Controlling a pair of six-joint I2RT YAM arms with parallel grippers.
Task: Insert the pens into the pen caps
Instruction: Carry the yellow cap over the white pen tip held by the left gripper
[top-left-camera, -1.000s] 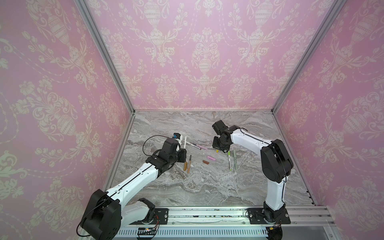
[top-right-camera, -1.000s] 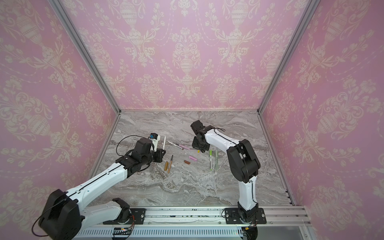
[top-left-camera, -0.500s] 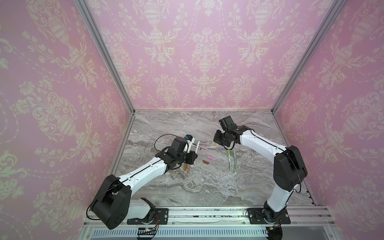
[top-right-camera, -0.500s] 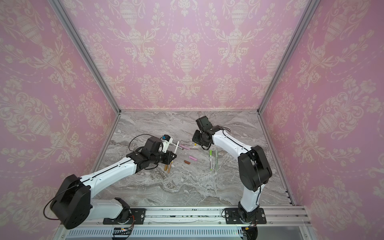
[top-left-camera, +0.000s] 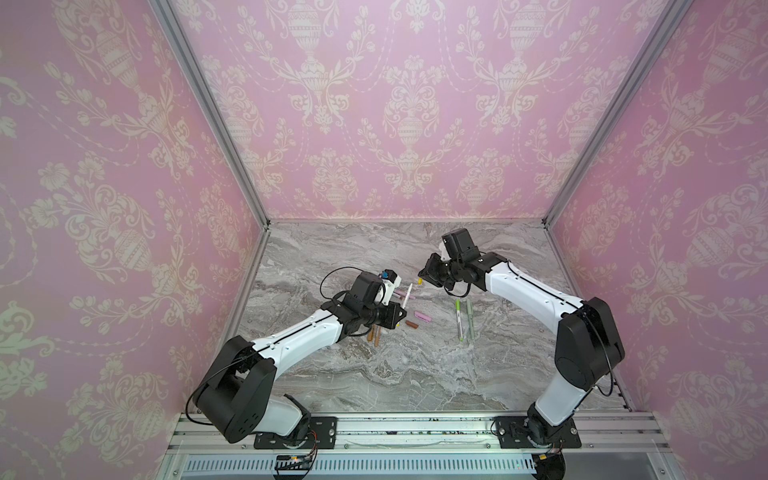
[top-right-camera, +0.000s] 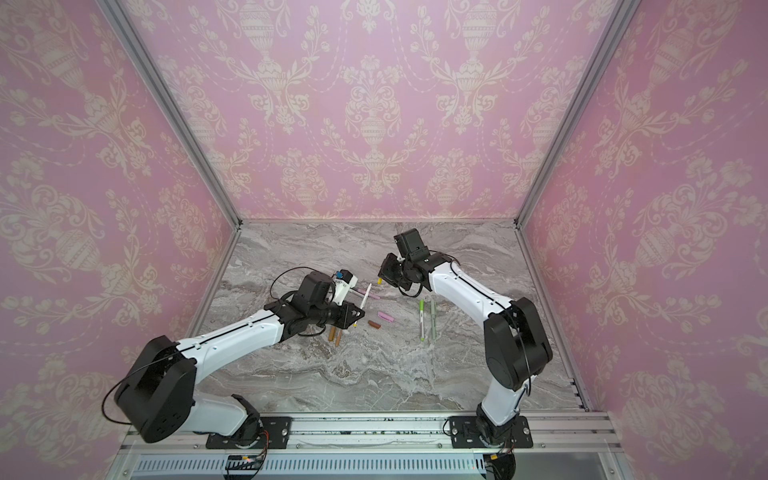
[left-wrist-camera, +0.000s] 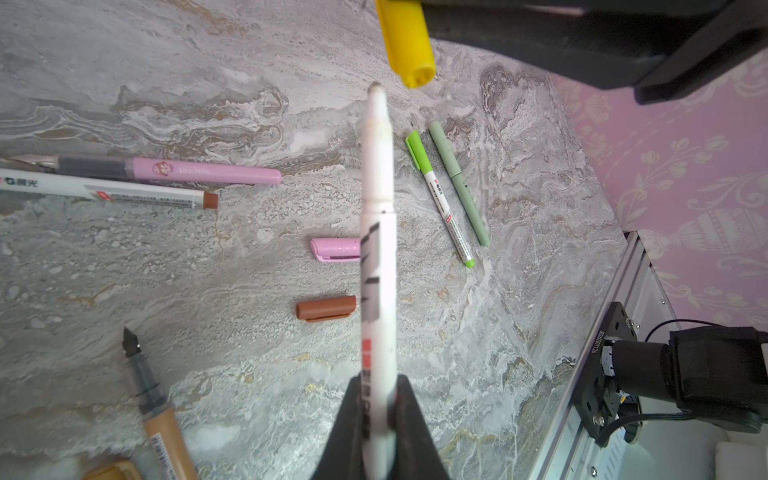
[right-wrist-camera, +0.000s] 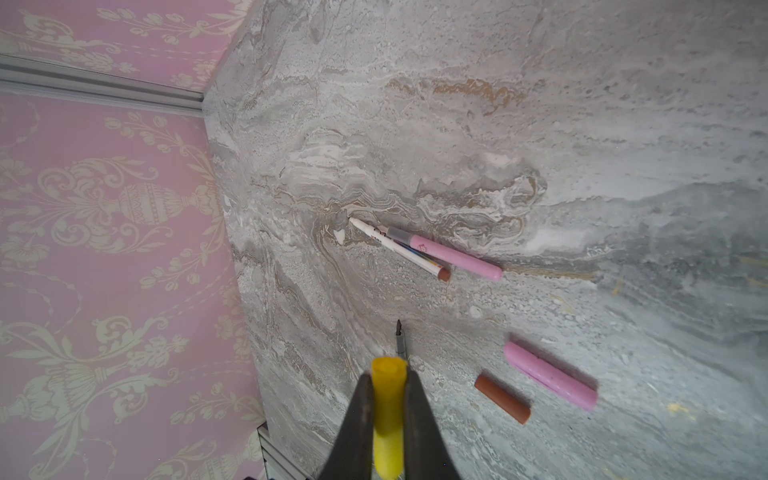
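White pen (left-wrist-camera: 377, 208) pinched in left gripper (left-wrist-camera: 378, 378), yellow cap (right-wrist-camera: 388, 415) clamped in right gripper (right-wrist-camera: 388, 374), pink cap (left-wrist-camera: 334, 249), brown cap (left-wrist-camera: 326, 308) nearby

Six pens (left-wrist-camera: 377, 232): two capped, four bare. Four loose caps (left-wrist-camera: 326, 308). Two robot arms (top-left-camera: 299, 336).

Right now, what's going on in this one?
The left gripper is shut on a white pen, its tip aimed at the yellow cap clamped in the right gripper. The two are apart, so the pen is not yet in. On the marble table lie a loose pink cap and brown cap, an uncapped pink pen beside a brown-ended white pen, an uncapped tan pen, a green-capped pen and a sage pen.
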